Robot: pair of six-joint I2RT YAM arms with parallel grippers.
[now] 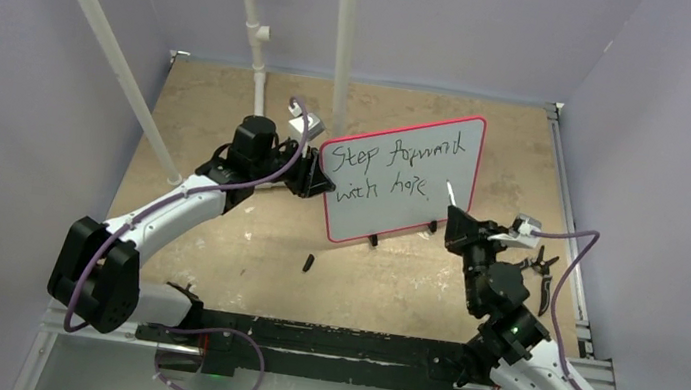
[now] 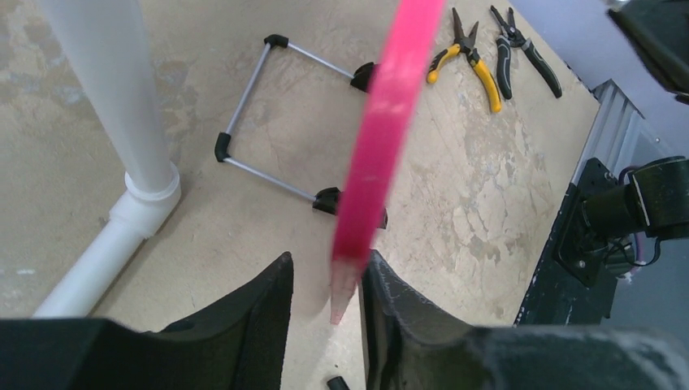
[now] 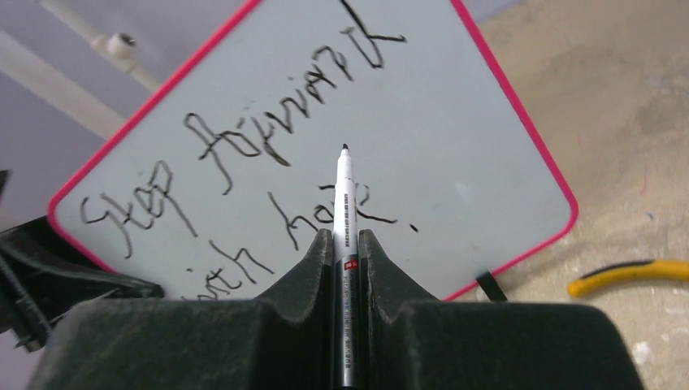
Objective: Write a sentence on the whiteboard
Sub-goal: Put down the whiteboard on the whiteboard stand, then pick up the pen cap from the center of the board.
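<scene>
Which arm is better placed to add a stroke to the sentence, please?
Right: the right hand grips the marker, tip pointing at the whiteboard; the left hand only straddles the board's pink edge.

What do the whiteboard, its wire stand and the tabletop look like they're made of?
The whiteboard: smooth white face, likely coated board, in a pink-red rim that looks plastic. Its stand: thin silvery rods, probably metal, with black corner caps, perhaps rubber or plastic. The tabletop: matte, mottled tan sheet with scuffs, probably wood composite.
</scene>
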